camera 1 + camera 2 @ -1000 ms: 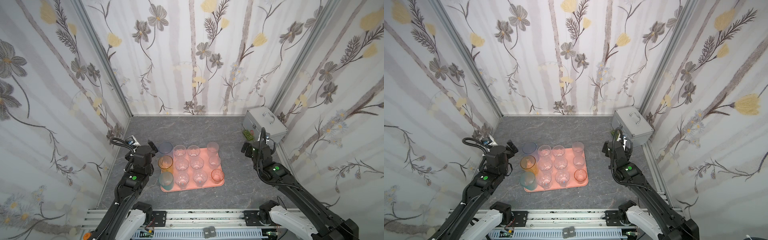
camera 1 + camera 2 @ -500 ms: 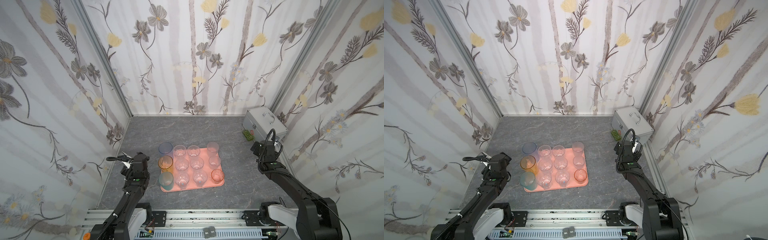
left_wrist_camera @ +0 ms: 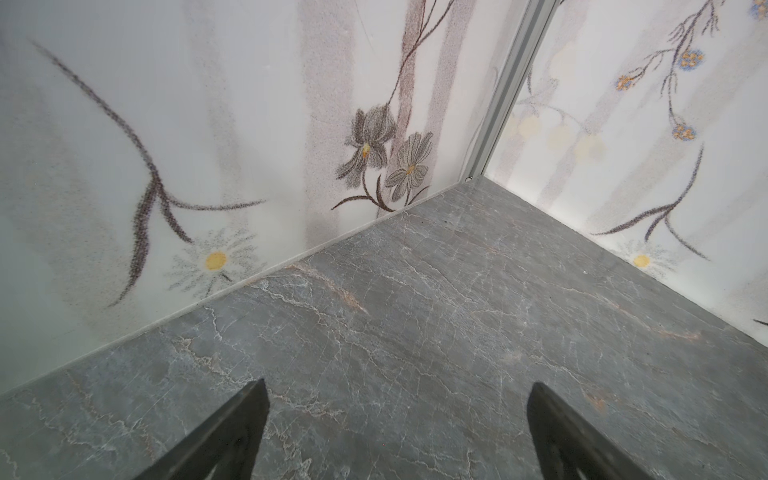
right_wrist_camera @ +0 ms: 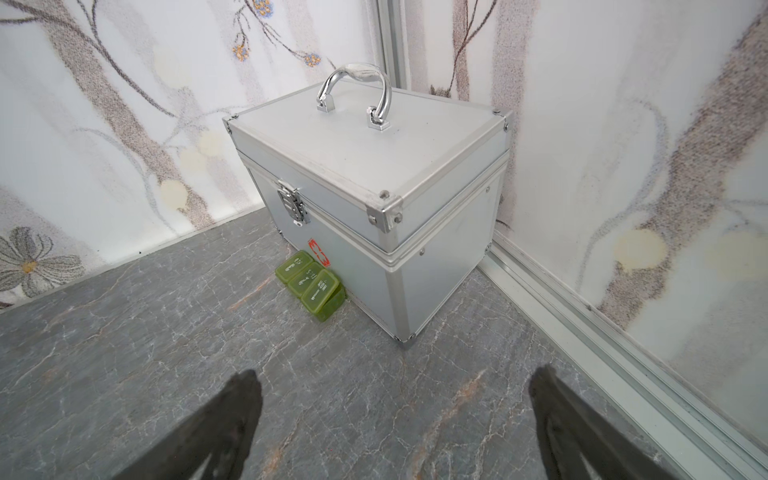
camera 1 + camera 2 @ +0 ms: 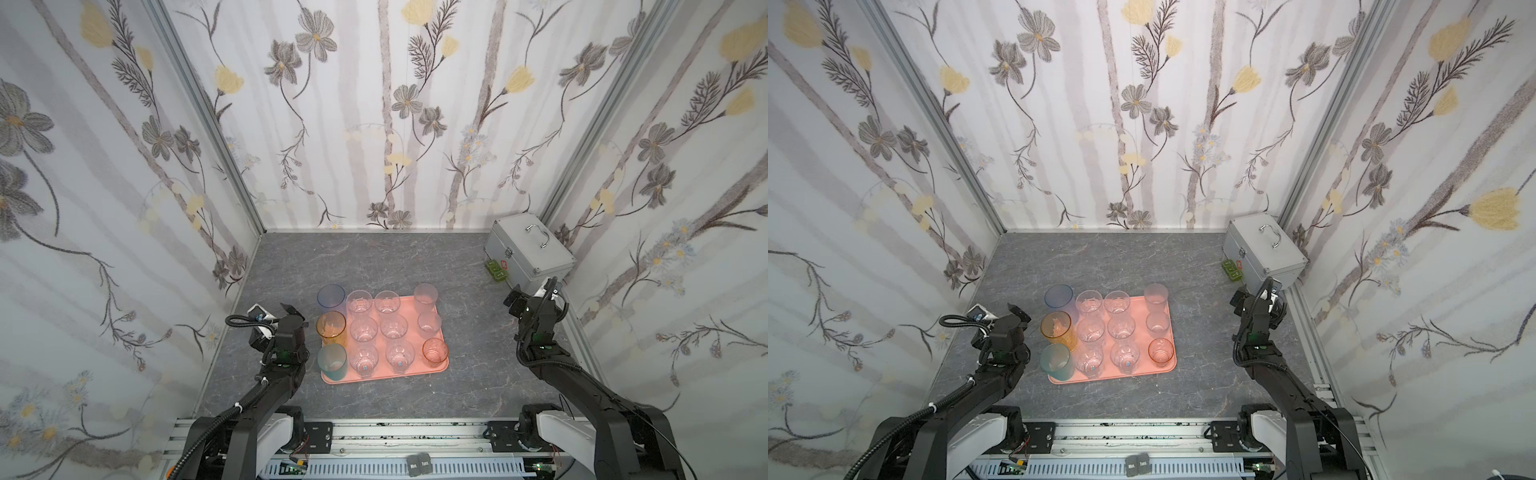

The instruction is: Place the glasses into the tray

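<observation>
The salmon-pink tray (image 5: 443,367) (image 5: 1172,365) lies mid-table in both top views, with the glasses standing on it in rows. Blue (image 5: 331,296), amber (image 5: 331,325) and teal (image 5: 332,360) glasses line its left edge. Clear ones (image 5: 360,301) fill the middle. A frosted one (image 5: 425,294) and an orange-pink one (image 5: 435,351) stand on the right. My left gripper (image 5: 274,311) (image 3: 398,384) is open and empty, left of the tray, over bare table. My right gripper (image 5: 534,293) (image 4: 397,372) is open and empty, well right of the tray. No glasses show in either wrist view.
A silver metal case (image 5: 530,253) (image 4: 374,166) with a handle stands in the far right corner, just beyond my right gripper. A small green object (image 5: 495,269) (image 4: 311,284) lies against its front. Patterned walls close in on three sides.
Both arms have drawn away from the tray and sunk lower. The left gripper went left from the amber glass, the right gripper went right toward the case. The glasses have not moved.
</observation>
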